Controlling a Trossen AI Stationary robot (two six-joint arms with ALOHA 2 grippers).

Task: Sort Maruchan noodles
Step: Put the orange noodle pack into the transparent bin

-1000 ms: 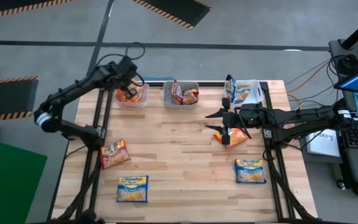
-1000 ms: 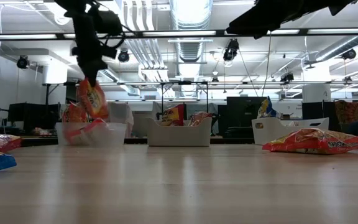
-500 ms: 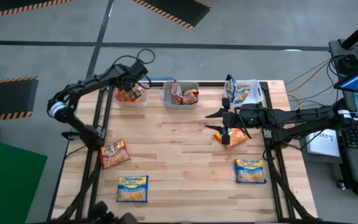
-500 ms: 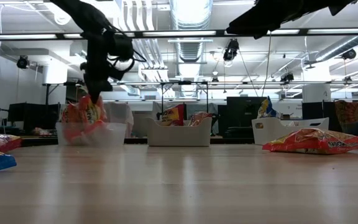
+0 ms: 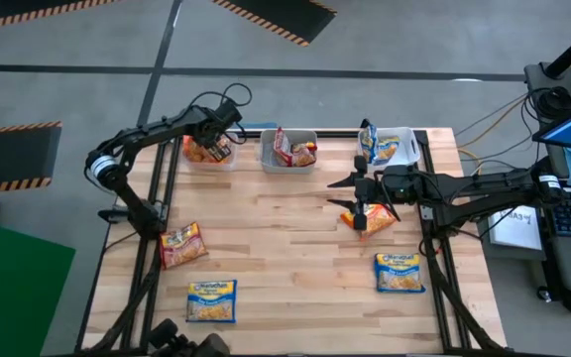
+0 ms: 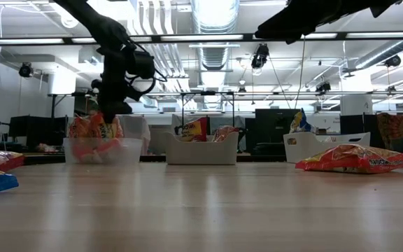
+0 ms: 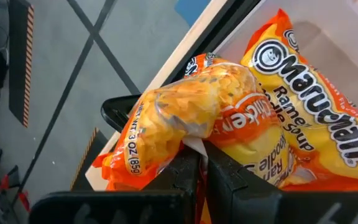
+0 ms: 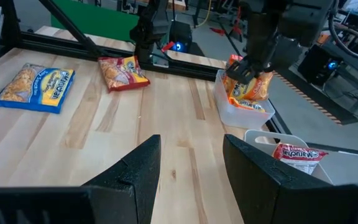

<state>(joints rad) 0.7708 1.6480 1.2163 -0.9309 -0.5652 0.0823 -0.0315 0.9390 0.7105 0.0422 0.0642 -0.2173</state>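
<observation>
My left gripper (image 5: 218, 142) is shut on an orange Maruchan noodle packet (image 7: 185, 118) over the clear far-left bin (image 5: 209, 159). The packet's lower part is down inside the bin (image 6: 103, 148), beside another orange packet (image 7: 316, 124). My right gripper (image 8: 191, 168) waits open in the air at the table's right, high above an orange packet (image 5: 377, 221) lying flat on the wood. A red packet (image 5: 181, 245) and two blue packets (image 5: 211, 300), (image 5: 399, 272) also lie flat on the table. My left gripper pinches the crumpled orange packet by a crimped edge (image 7: 194, 146) between its two fingers (image 7: 229, 177). The fingers slant down into the bin from the near left. The packet hangs below them, bunched, with its lower part among the packets in the bin.
A grey middle bin (image 5: 287, 152) holds red packets, and a white bin (image 5: 397, 146) at the far right holds two blue ones. All three bins stand along the far edge. The middle of the table (image 5: 285, 248) is bare wood.
My left gripper has sunk toward the far-left bin and tipped further down, still shut on the orange packet. The packet has gone from hanging above the bin's rim to sitting partly inside it.
</observation>
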